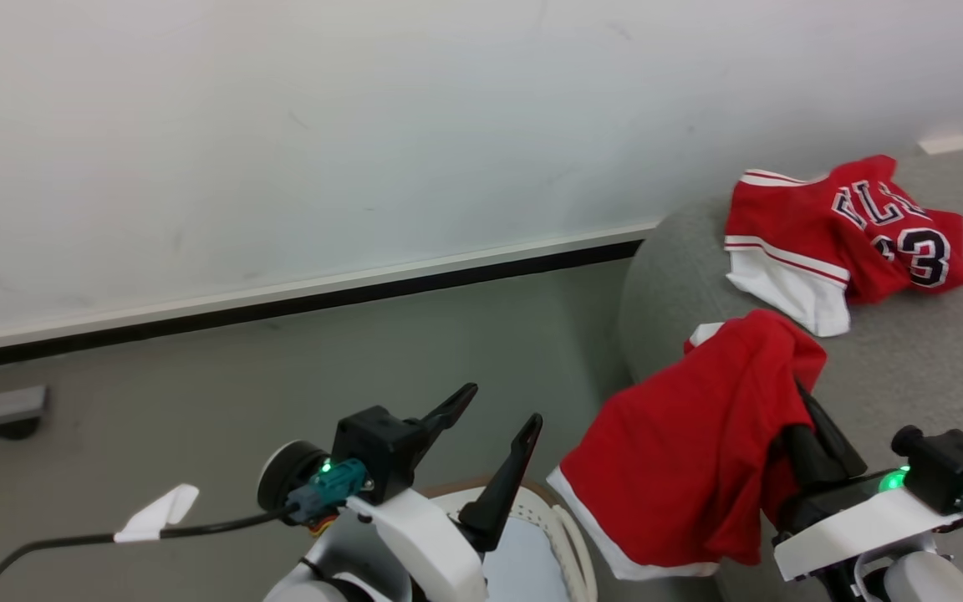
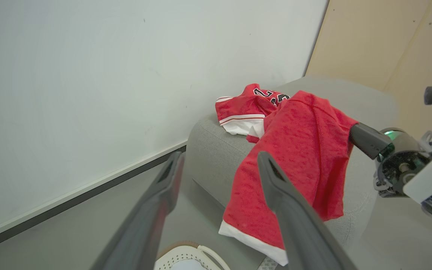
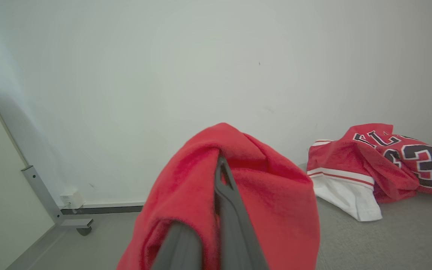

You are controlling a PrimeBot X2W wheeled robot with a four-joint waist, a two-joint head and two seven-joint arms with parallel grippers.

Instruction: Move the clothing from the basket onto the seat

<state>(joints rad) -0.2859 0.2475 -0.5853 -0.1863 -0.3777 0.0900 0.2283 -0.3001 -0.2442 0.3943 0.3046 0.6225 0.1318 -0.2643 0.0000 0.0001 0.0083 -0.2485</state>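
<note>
Head view | red garment, white-hemmed, crumpled | draped over right hand

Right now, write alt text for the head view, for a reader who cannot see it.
The right gripper, shut, holds up a plain bright red soft garment with a white hem beside the rounded end of a light-grey fabric sofa, where a red numbered jersey with white trim lies. The left gripper stands open above a cream-white perforated plastic basket.

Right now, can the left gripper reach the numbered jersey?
Probably not: the left gripper sits over the basket, and the red garment held by the right gripper hangs between it and the numbered jersey.
</note>
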